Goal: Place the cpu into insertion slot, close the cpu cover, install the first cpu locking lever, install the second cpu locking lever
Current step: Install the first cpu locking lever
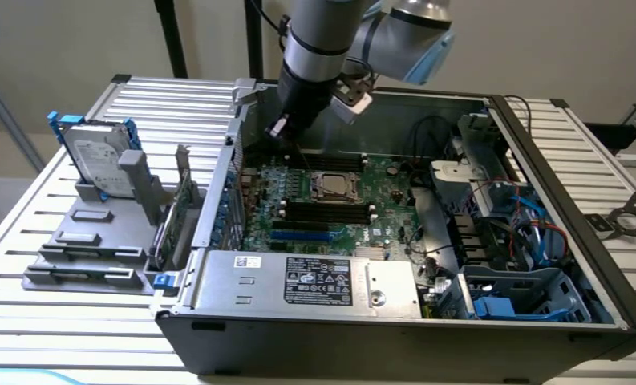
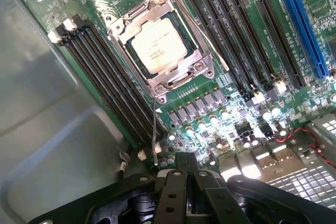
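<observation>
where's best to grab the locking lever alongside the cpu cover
Likely its free end, from above. The locking lever is a thin wire rod lying low along the cpu cover, so only the end past the frame's corner seems to leave room.

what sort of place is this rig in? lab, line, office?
Likely a robotics lab bench: an open computer case lies on a slatted aluminium table, a hard drive stands in a grey fixture beside it, and the arm hangs over the motherboard.
</observation>
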### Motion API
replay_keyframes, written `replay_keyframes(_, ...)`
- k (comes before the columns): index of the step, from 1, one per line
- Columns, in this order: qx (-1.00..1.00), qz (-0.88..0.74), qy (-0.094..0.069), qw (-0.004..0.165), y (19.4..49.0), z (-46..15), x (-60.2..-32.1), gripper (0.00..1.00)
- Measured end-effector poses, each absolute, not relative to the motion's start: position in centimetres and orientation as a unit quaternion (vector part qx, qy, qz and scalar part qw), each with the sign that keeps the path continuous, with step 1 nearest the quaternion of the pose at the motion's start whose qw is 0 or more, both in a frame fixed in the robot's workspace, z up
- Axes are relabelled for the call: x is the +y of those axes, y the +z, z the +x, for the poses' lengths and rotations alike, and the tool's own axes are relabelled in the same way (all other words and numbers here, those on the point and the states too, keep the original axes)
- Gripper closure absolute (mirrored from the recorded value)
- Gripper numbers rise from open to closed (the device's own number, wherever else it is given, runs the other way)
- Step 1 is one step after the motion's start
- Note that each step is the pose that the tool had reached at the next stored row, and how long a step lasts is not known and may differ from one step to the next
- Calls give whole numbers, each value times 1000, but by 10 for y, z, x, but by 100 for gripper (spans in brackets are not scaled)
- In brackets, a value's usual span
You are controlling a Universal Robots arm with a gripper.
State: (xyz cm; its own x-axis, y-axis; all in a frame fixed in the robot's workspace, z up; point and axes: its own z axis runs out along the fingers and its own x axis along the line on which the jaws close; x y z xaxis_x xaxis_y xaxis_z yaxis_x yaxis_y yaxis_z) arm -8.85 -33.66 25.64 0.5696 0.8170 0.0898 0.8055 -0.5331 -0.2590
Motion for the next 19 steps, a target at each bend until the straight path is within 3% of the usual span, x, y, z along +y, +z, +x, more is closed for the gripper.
replay_keyframes(8,-439,-887,17,139,250,-94,-335,89)
replay_keyframes(13,-422,-893,4,158,249,-94,-335,89)
replay_keyframes(19,-394,-904,-5,164,249,-94,-335,89)
